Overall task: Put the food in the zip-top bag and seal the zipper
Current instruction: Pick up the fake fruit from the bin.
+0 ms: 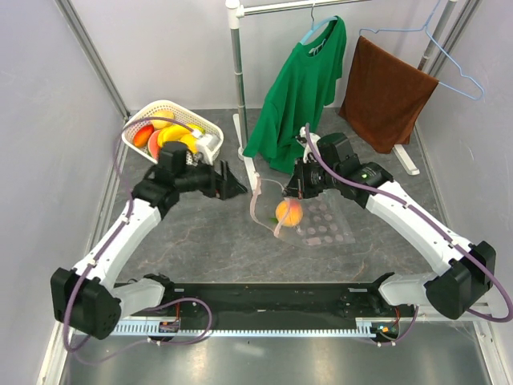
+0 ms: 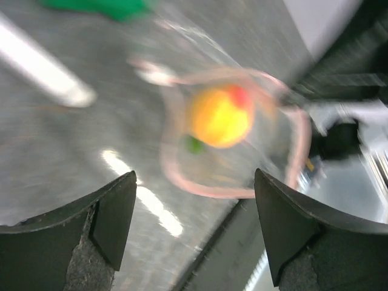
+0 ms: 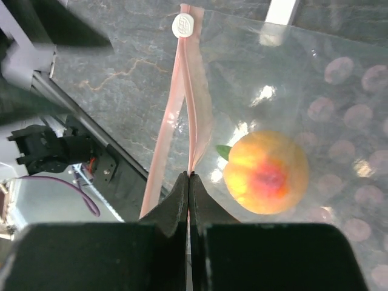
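The clear dotted zip-top bag (image 1: 325, 224) lies at the table's middle with a yellow-orange peach-like fruit (image 1: 288, 212) inside its mouth; the fruit also shows in the right wrist view (image 3: 265, 172) and, blurred, in the left wrist view (image 2: 219, 116). My right gripper (image 3: 190, 177) is shut on the pinkish zipper strip (image 3: 193, 103) and holds the bag's mouth edge up; a white slider (image 3: 183, 26) sits at the strip's far end. My left gripper (image 2: 195, 200) is open and empty, left of the bag's mouth. More toy fruits (image 1: 168, 135) lie in the basket.
The white lattice basket (image 1: 210, 144) stands at the back left. A white rack pole (image 1: 237, 72) with a green shirt (image 1: 300, 88) and a brown towel (image 1: 385, 92) stands behind the bag. Grey walls close in both sides.
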`<state>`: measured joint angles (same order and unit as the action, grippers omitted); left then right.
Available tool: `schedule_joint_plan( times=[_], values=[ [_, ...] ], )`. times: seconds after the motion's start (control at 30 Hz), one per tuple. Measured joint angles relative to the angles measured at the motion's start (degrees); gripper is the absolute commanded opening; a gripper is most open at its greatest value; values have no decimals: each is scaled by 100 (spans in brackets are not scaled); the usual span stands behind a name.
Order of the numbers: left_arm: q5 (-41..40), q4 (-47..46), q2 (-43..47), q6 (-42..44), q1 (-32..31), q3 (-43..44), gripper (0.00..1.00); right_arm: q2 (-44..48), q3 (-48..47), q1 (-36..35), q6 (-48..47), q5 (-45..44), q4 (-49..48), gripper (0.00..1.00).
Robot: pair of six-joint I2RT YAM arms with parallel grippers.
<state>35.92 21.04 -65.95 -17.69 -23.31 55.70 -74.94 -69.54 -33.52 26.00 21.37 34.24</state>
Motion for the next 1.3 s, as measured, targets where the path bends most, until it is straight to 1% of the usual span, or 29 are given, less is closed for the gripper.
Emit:
schedule_joint_plan(
  times=[0.1, 0.13, 0.23, 0.3, 0.33, 0.37, 0.4, 0.5, 0.57, 0.73, 0.87, 1.07, 1.17, 1.2, 1.3],
  values=[
    [-247, 74, -70, 140, 846, 177, 89, 0, -173, 4, -120, -149, 107, 0],
    [-365, 192, -216, 332, 1217, 448, 90, 4, -278, 7, -164, -205, 114, 0],
    [-579, 315, -866, 1126, 1932, 1331, 92, 92, -503, 7, -280, -297, 76, 0],
    [-612, 426, -1377, 1703, 2269, 1910, 91, 160, -518, 15, -330, -323, 72, 0],
    [-636, 538, -1727, 2048, 2417, 2262, 89, 179, -518, 15, -345, -330, 87, 0],
    [-662, 614, -2063, 2374, 2542, 2581, 89, 179, -518, 15, -354, -330, 94, 0],
    [-732, 688, -2382, 2691, 2636, 2844, 86, 173, -518, 15, -365, -326, 103, 0],
    [-944, 887, -3169, 3464, 2754, 3257, 81, 149, -518, 15, -378, -326, 107, 0],
    [-1132, 1038, -3646, 3888, 2767, 3340, 78, 127, -516, 15, -378, -328, 109, 0],
    [-1545, 1281, -4334, 4415, 2767, 3392, 69, 94, -509, 15, -380, -326, 127, 0],
    [-1803, 1314, -4306, 4793, 2767, 3099, 66, 94, -507, 15, -398, -326, 138, 0],
    [-1930, 1510, -3532, 5296, 2769, 1971, 64, 94, -496, 15, -435, -326, 140, 0],
    [-1888, 1843, -2951, 5451, 2756, 1467, 68, 94, -492, 15, -435, -323, 142, 0],
    [-1864, 1961, -2800, 5471, 2743, 1368, 71, 94, -490, 15, -435, -323, 142, 0],
    [-1759, 2210, -2540, 5440, 2730, 1311, 77, 94, -485, 15, -435, -326, 142, 0]
  ],
)
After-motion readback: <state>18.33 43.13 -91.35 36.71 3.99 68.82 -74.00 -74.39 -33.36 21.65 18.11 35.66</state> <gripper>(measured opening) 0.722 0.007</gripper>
